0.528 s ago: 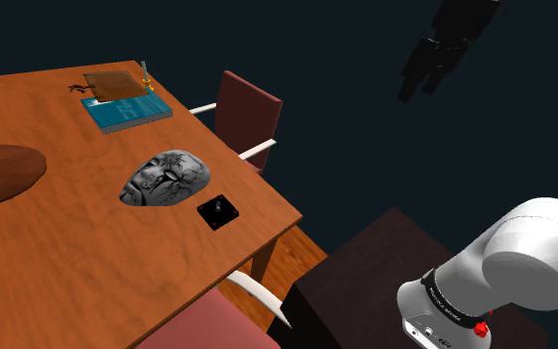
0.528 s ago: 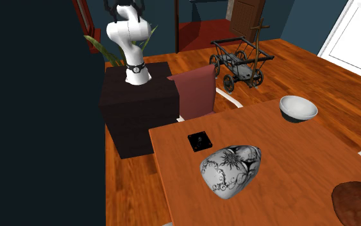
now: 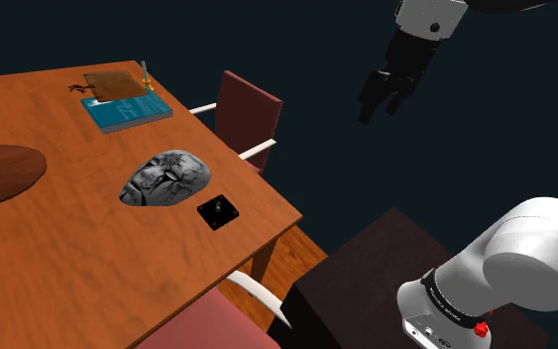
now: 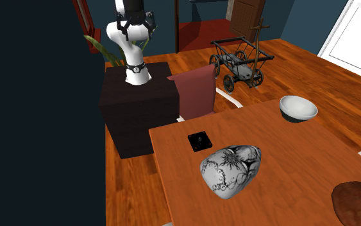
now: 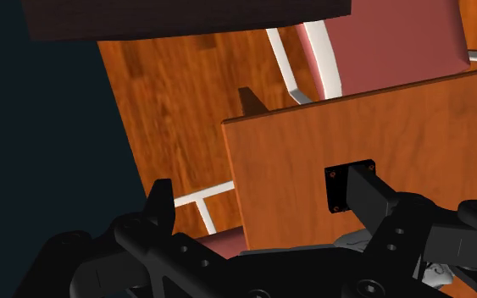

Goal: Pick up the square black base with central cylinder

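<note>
You'll find nothing you can read here: no words, numbers or brand names. The teal book (image 3: pixel 128 110), at the upper left of the shoulder view, shows no legible title. A small pale mark sits on the arm's dark collar (image 4: pixel 134 66), upper left of the second exterior view, but it's too small to make out.

Flat, even light keeps the tabletop (image 3: pixel 58 248) a warm orange, with a thin soft shadow under the grey mask (image 3: pixel 167 178). Beyond its edge the shoulder view is very dark. The second exterior view is brightest at a white panel (image 4: pixel 358 32) (upper right corner). Edges are crisp throughout, and the black pincer (image 5: pixel 262 182) looks almost shadeless.
</note>
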You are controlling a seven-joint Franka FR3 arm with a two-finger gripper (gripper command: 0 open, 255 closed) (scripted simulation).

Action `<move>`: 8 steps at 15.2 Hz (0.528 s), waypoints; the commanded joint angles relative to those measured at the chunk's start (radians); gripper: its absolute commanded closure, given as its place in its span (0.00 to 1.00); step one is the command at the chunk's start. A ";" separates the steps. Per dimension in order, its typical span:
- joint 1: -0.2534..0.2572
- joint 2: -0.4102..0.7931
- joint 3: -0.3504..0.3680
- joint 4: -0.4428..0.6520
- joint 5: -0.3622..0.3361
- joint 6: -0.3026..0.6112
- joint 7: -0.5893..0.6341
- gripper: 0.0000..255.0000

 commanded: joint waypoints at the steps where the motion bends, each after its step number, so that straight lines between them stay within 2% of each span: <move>1: 0.005 0.041 0.022 -0.023 0.014 0.067 0.025 0.00; 8: 0.017 0.223 0.099 -0.062 0.046 0.296 0.110 0.00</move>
